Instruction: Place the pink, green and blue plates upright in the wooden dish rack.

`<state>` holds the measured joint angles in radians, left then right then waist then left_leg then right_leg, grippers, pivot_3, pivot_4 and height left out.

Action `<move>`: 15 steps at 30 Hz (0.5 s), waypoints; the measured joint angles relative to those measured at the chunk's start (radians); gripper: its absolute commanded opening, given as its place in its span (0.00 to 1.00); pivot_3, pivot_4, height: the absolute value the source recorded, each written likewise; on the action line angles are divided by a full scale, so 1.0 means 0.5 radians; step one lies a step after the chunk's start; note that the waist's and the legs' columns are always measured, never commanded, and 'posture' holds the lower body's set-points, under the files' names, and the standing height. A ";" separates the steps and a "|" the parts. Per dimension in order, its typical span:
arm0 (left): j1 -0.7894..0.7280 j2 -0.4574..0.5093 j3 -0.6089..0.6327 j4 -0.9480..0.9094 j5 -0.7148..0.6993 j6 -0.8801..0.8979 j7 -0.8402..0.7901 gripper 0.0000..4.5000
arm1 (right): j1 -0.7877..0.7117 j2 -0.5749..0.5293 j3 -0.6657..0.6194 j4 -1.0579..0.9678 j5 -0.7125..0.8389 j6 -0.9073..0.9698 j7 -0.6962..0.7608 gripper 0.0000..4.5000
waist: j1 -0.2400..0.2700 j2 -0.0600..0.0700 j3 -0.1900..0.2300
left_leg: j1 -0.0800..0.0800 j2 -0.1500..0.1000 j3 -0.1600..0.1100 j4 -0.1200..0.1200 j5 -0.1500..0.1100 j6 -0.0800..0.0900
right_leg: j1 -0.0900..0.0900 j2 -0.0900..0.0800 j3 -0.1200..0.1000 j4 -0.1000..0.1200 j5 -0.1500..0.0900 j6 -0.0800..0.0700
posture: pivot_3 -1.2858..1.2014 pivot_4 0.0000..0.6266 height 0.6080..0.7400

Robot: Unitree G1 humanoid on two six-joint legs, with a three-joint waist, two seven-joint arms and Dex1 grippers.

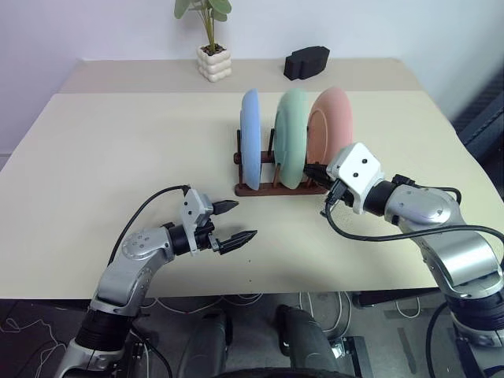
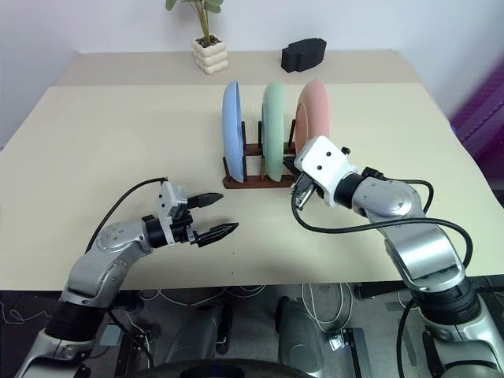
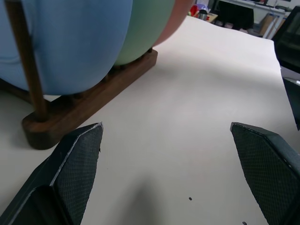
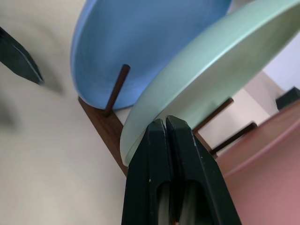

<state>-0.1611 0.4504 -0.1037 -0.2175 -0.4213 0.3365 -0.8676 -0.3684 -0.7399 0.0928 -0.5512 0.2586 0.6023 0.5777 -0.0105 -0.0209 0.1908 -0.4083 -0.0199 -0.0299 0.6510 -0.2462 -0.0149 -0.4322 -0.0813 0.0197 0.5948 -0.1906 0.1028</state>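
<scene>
Plates (image 1: 295, 135) upright in rack (image 1: 276, 189), right tool (image 4: 165, 125) closed

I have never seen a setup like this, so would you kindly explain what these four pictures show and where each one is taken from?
This is a humanoid robot with two arms, each ending in two black fingers. The two wide pictures come from cameras in its head, looking down over a beige table. The other two come from cameras on its wrists, looking along the fingers.

On the table stands a wooden dish rack holding three plates upright: the blue plate, the green plate and the pink plate. Further back are a potted plant and a black object.

The left gripper is open and holds nothing. The right gripper is shut, empty, with its tips right at the green plate's edge; actual contact cannot be told.
</scene>
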 measured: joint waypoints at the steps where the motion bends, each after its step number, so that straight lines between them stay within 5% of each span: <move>1: 0.000 0.000 0.000 0.000 0.000 0.000 0.000 1.00 | 0.000 0.004 -0.002 -0.001 -0.002 0.000 0.001 0.01 | 0.000 0.000 0.000 | 0.000 0.000 0.000 0.000 0.000 0.000 | 0.000 0.000 0.000 0.000 0.000 0.000 | 0.52 0.24 0.97; 6: -0.001 -0.002 -0.001 0.000 0.000 0.001 0.001 1.00 | 0.005 0.002 -0.090 -0.014 0.020 -0.004 0.031 0.01 | 0.002 0.000 0.000 | 0.000 0.000 0.000 0.000 0.000 0.000 | 0.000 0.000 0.000 0.000 0.000 0.000 | 0.52 0.24 0.97; 15: -0.024 -0.018 -0.013 0.008 0.000 0.001 -0.002 1.00 | 0.196 -0.134 -0.740 -0.149 0.281 -0.093 0.242 0.01 | 0.007 0.000 0.000 | 0.001 0.000 0.000 0.000 0.000 0.000 | 0.002 0.000 0.000 0.000 0.000 0.000 | 0.52 0.24 0.97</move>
<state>-0.1731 0.4413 -0.1102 -0.2137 -0.4212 0.3371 -0.8688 -0.2704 -0.8067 -0.2771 -0.6259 0.3989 0.5555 0.6985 -0.0073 -0.0209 0.1908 -0.4076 -0.0201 -0.0298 0.6512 -0.2462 -0.0149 -0.4310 -0.0814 0.0196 0.5949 -0.1907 0.1030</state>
